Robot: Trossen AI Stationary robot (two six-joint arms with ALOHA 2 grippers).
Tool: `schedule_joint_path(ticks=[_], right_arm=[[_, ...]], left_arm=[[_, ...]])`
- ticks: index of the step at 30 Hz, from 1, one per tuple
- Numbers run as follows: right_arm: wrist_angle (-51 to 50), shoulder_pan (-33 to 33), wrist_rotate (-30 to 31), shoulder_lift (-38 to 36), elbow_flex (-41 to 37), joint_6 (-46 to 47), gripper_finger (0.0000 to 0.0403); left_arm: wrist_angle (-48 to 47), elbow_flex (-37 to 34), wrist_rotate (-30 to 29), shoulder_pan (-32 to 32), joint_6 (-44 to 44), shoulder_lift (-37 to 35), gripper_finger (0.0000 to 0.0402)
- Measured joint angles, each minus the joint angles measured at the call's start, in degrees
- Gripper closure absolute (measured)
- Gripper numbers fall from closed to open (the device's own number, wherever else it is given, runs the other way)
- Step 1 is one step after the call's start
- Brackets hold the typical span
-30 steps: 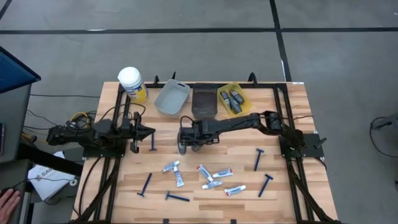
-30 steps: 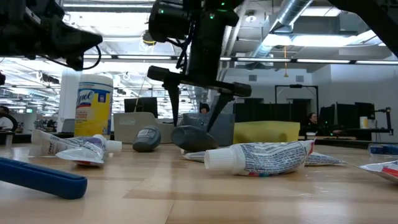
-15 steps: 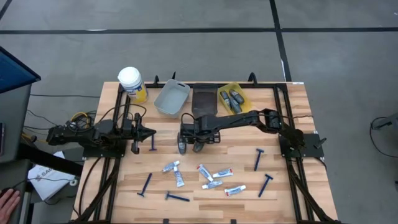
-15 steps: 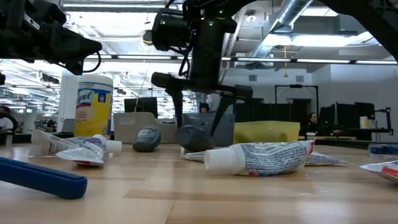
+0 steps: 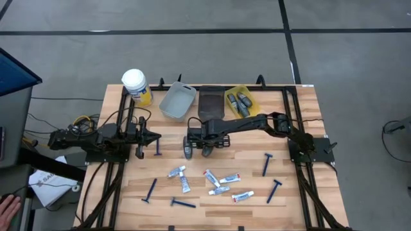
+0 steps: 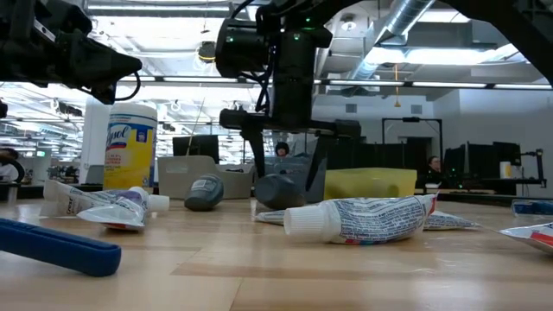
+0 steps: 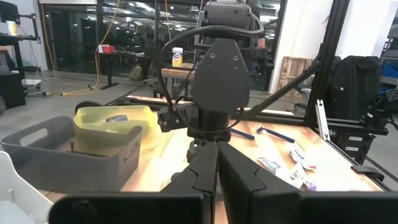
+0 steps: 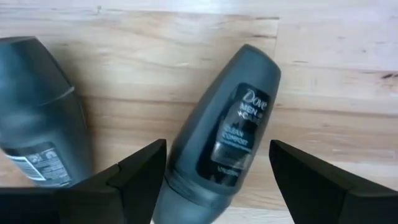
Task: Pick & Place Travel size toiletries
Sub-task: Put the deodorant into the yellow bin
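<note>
Two dark grey oval mini bottles lie on their sides on the wooden table, one beside the other. My right gripper points down over the first bottle, open. Its fingers stand on either side of that bottle. The second bottle lies just outside one finger. White tubes and blue razors lie scattered nearer the front edge. My left gripper waits level at the table's left, shut.
Along the far edge stand a grey bin, a dark bin and a yellow bin holding dark bottles. A white-lidded yellow jar stands at the far left. In the low view a white tube lies just in front of the bottle.
My right gripper has swung a little toward the table's right edge and tipped from slanting to nearly upright, its open fingers sinking around the dark bottle. The gap between the fingers is unchanged.
</note>
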Motion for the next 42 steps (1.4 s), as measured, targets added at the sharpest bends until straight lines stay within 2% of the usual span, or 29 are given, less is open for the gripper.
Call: schedule_joint_path(ticks=[6,12,17,21,26,42], right_arm=[[0.73,-0.02,0.0,0.0,-0.32,-0.6,0.0127],[5.74,0.5,-2.05,0.02,-5.06,0.56,0.0127],[7.73,0.98,-2.36,-0.07,-6.12,0.6,0.0128],[7.39,0.85,-2.66,-0.07,-6.14,-0.29,0.0148],[7.12,0.55,-3.11,-0.07,-6.16,-1.69,0.0203],[5.47,-1.22,-5.99,-2.13,-6.12,-10.39,0.0204]], left_arm=[[-0.02,0.0,-0.02,0.0,0.0,0.0,0.0392],[-0.04,0.0,-0.02,0.0,0.0,0.0,0.0392],[-0.04,0.0,-0.04,0.0,0.0,0.0,0.0392],[-0.04,0.0,-0.06,0.0,0.0,0.0,0.0392],[-0.05,0.0,-0.04,0.0,0.0,0.0,0.0392],[-0.02,0.0,-0.07,0.0,0.0,0.0,0.0392]])
